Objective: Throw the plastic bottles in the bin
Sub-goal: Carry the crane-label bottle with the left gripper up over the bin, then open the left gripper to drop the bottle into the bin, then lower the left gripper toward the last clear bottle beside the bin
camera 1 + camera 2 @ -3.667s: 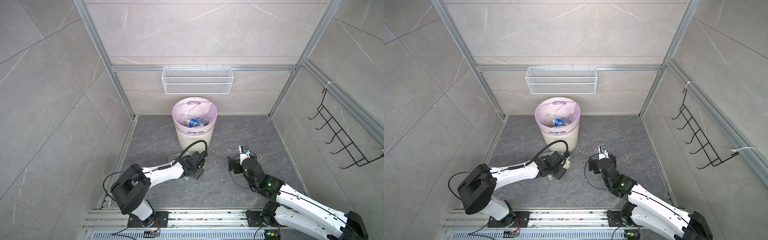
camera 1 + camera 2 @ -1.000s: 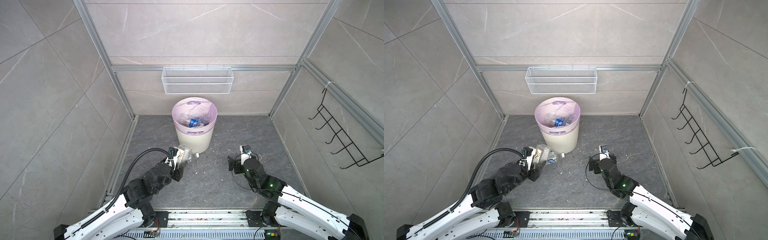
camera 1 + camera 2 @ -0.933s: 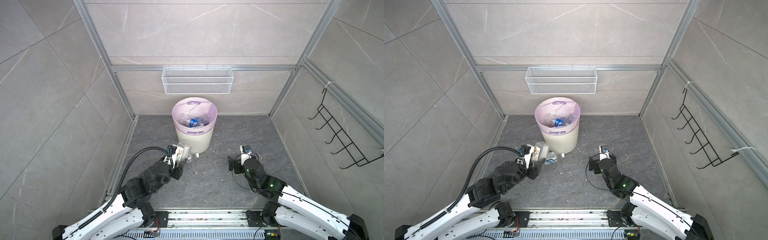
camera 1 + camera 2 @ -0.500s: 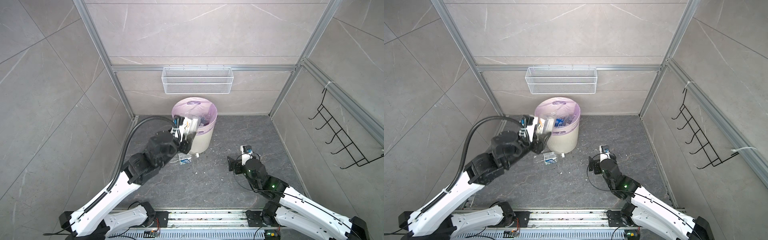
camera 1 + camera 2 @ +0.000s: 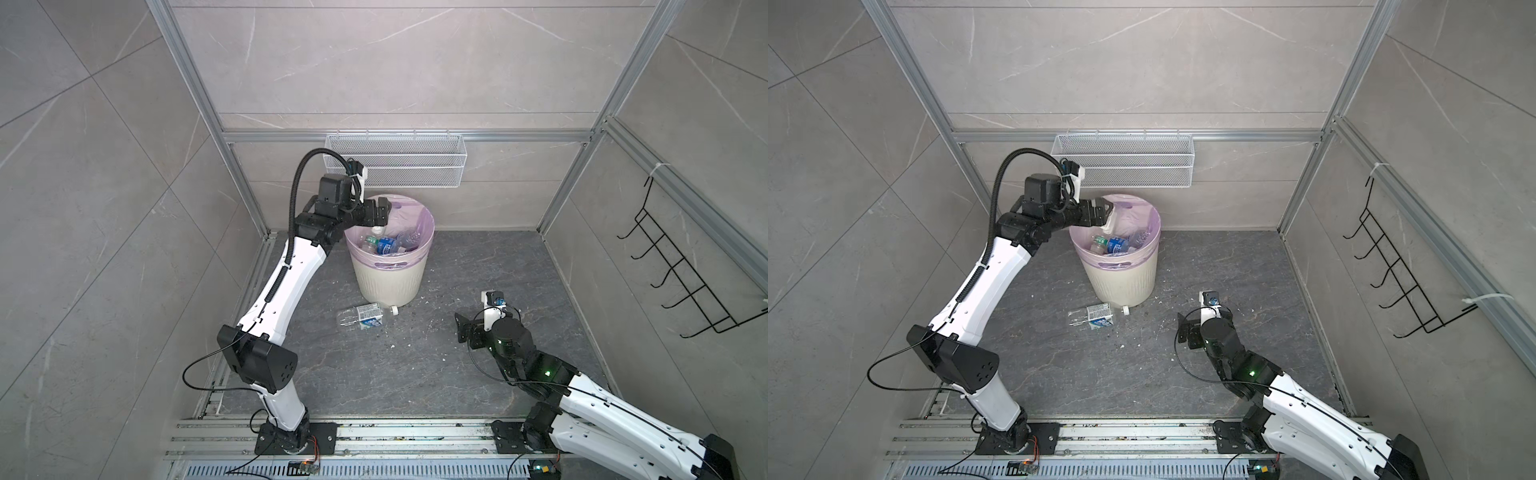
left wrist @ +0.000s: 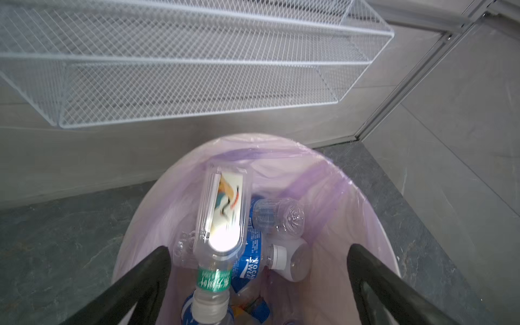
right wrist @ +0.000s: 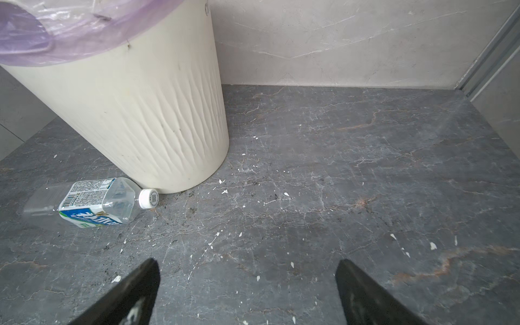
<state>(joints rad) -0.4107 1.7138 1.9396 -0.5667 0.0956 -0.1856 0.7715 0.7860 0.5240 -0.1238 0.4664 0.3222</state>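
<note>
The bin, cream and ribbed with a pink bag, stands at the back of the floor. Several plastic bottles lie inside, one with a blue label. My left gripper hangs open over the bin's left rim. A clear bottle with a white and orange label is loose and blurred just beyond its jaws, over the bin's mouth. Another clear bottle lies on the floor against the bin's foot. My right gripper is open and empty, low over the floor.
A white wire-mesh basket hangs on the back wall just above the bin. A black hook rack sits on the right wall. Metal rails run along the front. Tiled walls close in three sides.
My left arm rose from the floor to the bin's rim carrying a bottle, then its jaws opened and let the bottle go. The right arm stayed put.
</note>
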